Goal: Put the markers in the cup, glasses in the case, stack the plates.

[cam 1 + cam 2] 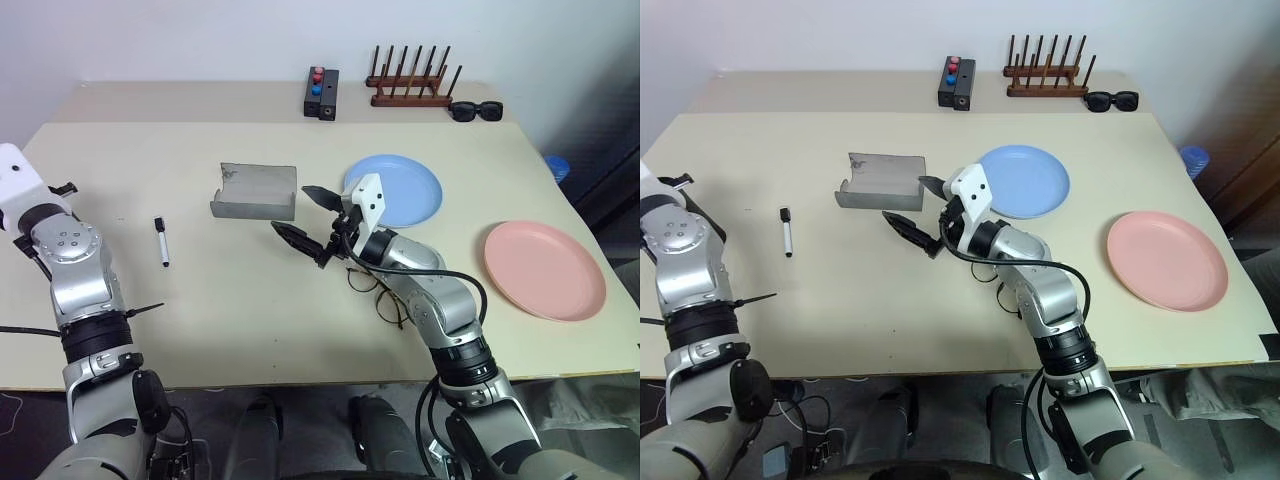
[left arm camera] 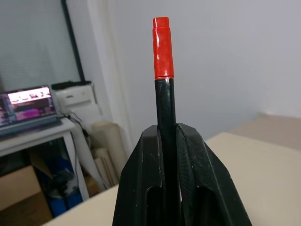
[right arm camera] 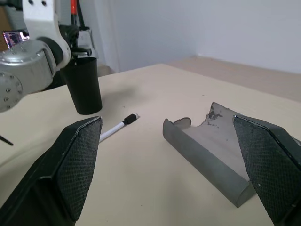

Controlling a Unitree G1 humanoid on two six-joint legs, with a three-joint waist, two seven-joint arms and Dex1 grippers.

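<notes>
- The grey case (image 1: pixel 255 192) lay open near the middle of the tabletop (image 1: pixel 200 300), toward the far edge, and its tray held nothing; its inner face looked scuffed.
- The black cup (image 3: pixel 83 84) stood upright close to the left arm. From the right wrist view its inside could not be seen.
- The light blue plate (image 1: pixel 400 190) lay bare just right of the case, and the pink plate (image 1: pixel 545 270) lay bare near the tabletop's right edge, well apart from the blue one.
- The left gripper (image 2: pixel 171 141) was closed on the black marker with the red end (image 2: pixel 163 52), which stuck up between the fingers, as the left wrist view showed.
- The right gripper (image 1: pixel 308 215) hovered with its fingers spread wide and nothing between them, just in front of the case.
- The white marker with the black cap (image 1: pixel 161 241) lay flat on the tabletop left of the case, apart from it.
- The wire-framed glasses (image 1: pixel 385 295) lay on the tabletop under the right forearm, which hid part of them; their thin frame was hard to make out.
- Along the far edge stood a small black box with red and blue buttons (image 1: pixel 321 92), a wooden rack (image 1: pixel 410 80) and black sunglasses (image 1: pixel 475 110).
</notes>
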